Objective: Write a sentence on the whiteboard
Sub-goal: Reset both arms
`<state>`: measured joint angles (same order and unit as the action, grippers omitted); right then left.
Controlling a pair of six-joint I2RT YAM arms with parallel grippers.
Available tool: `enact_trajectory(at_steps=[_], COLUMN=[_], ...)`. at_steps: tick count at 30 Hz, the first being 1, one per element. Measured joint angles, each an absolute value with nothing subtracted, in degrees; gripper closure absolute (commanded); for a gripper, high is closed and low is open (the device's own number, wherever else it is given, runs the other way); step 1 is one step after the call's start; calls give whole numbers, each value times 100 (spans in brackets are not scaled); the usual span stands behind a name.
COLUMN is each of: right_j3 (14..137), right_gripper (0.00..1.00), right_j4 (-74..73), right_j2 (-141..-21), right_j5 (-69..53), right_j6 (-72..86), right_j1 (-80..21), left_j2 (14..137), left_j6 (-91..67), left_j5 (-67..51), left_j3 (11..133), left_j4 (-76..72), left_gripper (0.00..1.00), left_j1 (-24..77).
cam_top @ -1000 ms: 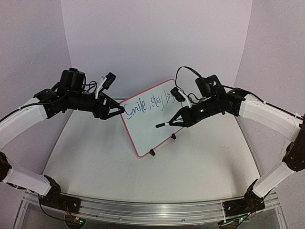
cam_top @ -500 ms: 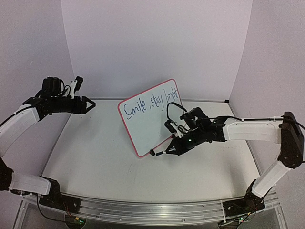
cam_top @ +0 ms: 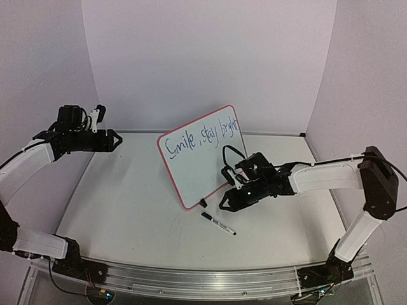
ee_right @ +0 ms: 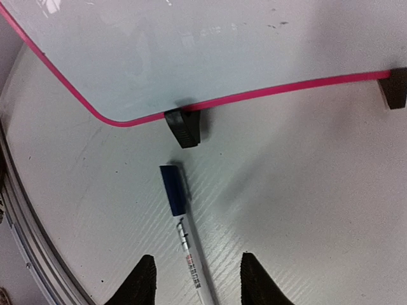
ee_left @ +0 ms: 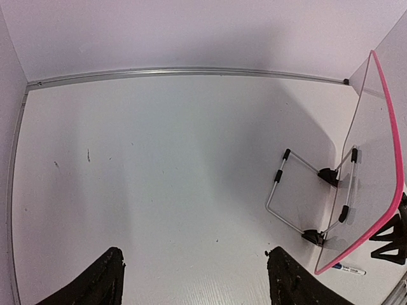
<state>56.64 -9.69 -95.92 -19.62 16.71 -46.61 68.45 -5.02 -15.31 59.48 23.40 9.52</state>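
Item 1: whiteboard (cam_top: 196, 171), red-framed, standing tilted on two black feet on the worktop (cam_top: 127, 216).
Item 2: sentence (cam_top: 200, 138), blue, "Smile, stay bright", running along the whiteboard's upper edge.
Item 3: marker (cam_top: 218, 223), lying flat just in front of the whiteboard's near corner, blue end toward its foot.
I see the right fingers (ee_right: 141, 279) parted over the marker, gripping nothing.
Left fingers (ee_left: 98, 286) are spread wide and empty, well left of the whiteboard.
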Motion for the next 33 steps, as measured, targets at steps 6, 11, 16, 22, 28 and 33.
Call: enact_trajectory(at_steps=[6, 11, 16, 22, 28, 33], right_j3=[5468, 5389, 5380, 5382, 5109, 4477], right_gripper=[20, 2, 2, 2, 2, 2], right_j4=[-1063, -1210, -1334, -1566, -1457, -873], right_j2=[-9588, -9393, -8921, -8377, -7168, -5898], right_j5=[-1271, -784, -558, -294, 93, 541], right_j6=[1710, 1763, 1723, 1586, 1424, 1181], right_j1=[-4547, -4108, -3387, -2309, -1417, -1317], left_j2=[6949, 7063, 7091, 7078, 6486, 5505], left_j6=[-572, -657, -777, -934, -906, -749], left_j5=[-1564, -1452, -1317, -993, -165, 305], left_j3=[5948, 5948, 5948, 5948, 5940, 5789], left_j4=[2329, 2357, 2405, 2436, 2458, 2401], left_gripper=[20, 16, 4, 1, 0, 0], left_j1=[760, 508, 257, -71, -132, -134])
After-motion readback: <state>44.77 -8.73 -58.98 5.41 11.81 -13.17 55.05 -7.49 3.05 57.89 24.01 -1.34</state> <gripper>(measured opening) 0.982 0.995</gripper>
